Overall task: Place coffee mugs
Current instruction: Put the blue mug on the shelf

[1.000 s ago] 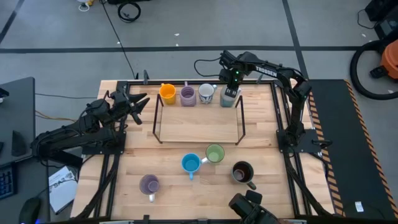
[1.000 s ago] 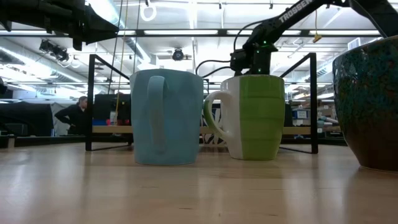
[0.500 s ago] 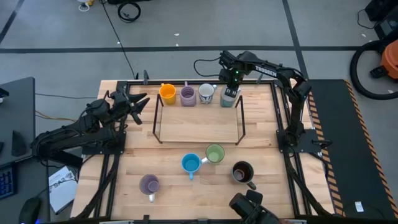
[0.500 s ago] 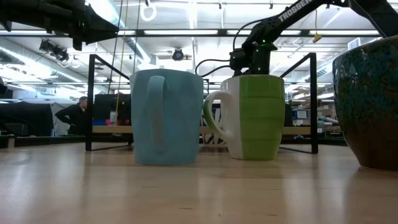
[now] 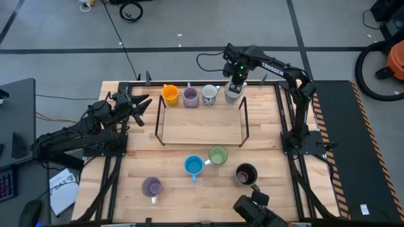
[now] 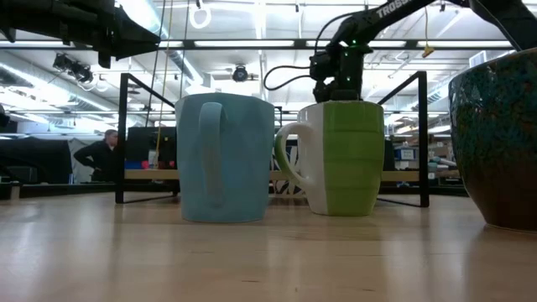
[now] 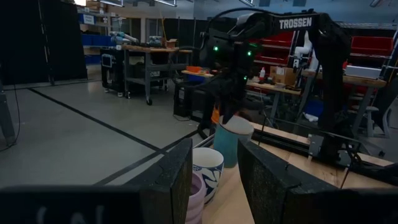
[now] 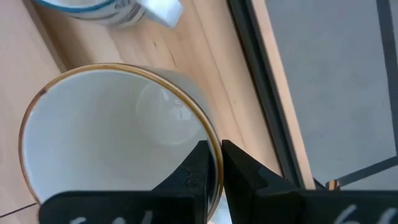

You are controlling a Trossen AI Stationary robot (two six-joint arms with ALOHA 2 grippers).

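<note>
Bare board inside the wire rack (image 5: 201, 123); three mugs (image 5: 189, 96) crowd its far rail.

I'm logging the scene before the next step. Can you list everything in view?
Row mugs: three, orange, lavender, patterned white, along the rack's far edge.
Pale mug: one, white-grey, far right of the row, rim between the right fingers.
Near mugs: four, blue, green, dark brown, purple.
Rack: one, black wire, table centre.
Table: one, light wood.
Person: one, dark clothing, background.
Left gripper: open, waiting at the table's left edge.
Right gripper: shut on the pale mug's rim.
</note>
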